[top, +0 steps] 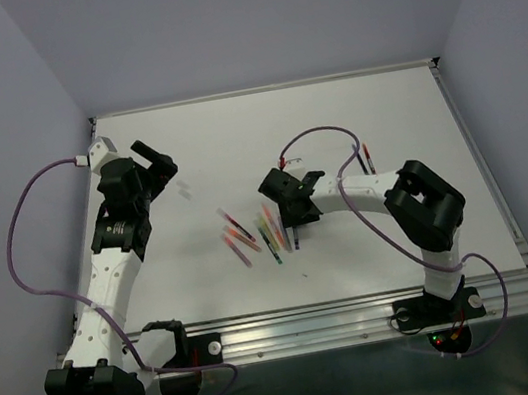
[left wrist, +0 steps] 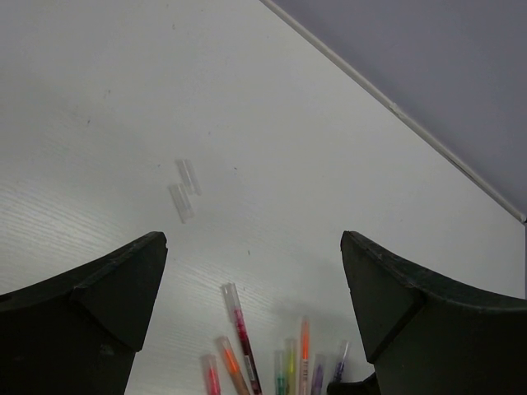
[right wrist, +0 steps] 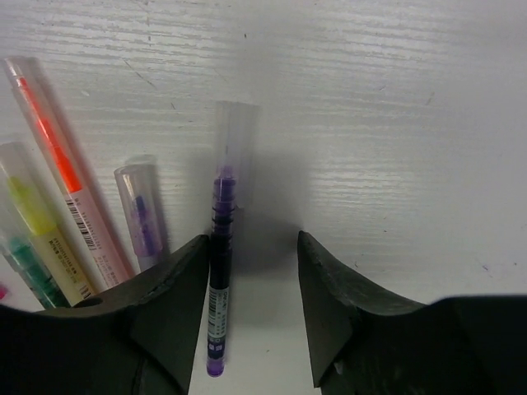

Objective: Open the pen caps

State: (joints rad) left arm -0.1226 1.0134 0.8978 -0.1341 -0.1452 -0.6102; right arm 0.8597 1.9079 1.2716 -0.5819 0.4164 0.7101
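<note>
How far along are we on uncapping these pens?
Done: two clear caps lie loose on the table. In hand: the open right gripper straddles a purple pen, its cap on. Left: the orange pen and yellow pen beside it look capped. The left gripper hangs open, empty.

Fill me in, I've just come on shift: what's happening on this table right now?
The right gripper is down, open, over a cluster of coloured pens mid-table. A purple pen lies between its fingers, with its clear cap on. The left gripper hangs open off to the side, holding nothing. Two small clear pieces, probably caps, lie loose on the table ahead of it.
</note>
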